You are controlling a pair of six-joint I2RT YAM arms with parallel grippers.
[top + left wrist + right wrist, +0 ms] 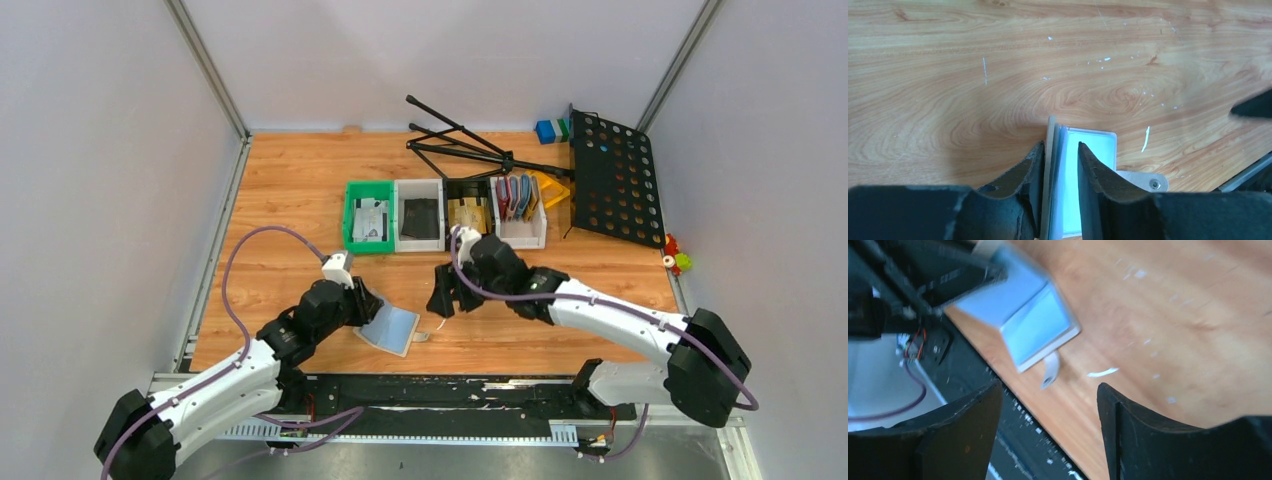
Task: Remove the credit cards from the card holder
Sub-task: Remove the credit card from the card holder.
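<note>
The card holder [392,328], a pale grey-blue wallet, rests near the table's front edge with its left side raised. Its small closing tab [422,337] lies on the wood. My left gripper [368,305] is partly open around the wallet's left edge. In the left wrist view the wallet's leaves [1095,150] stand between my fingers [1060,147]. My right gripper [448,300] is open and empty, just right of the wallet. In the right wrist view [1049,386] the wallet [1033,325] and its tab [1050,372] lie beyond the fingertips. No dark credit card shows.
A row of bins stands at the back: a green bin [368,215], a white bin [420,215], a dark bin [470,212], and a white bin [520,235] with coloured wallets upright. A black perforated stand [615,175] lies at the back right. A black rail [450,395] runs along the near edge.
</note>
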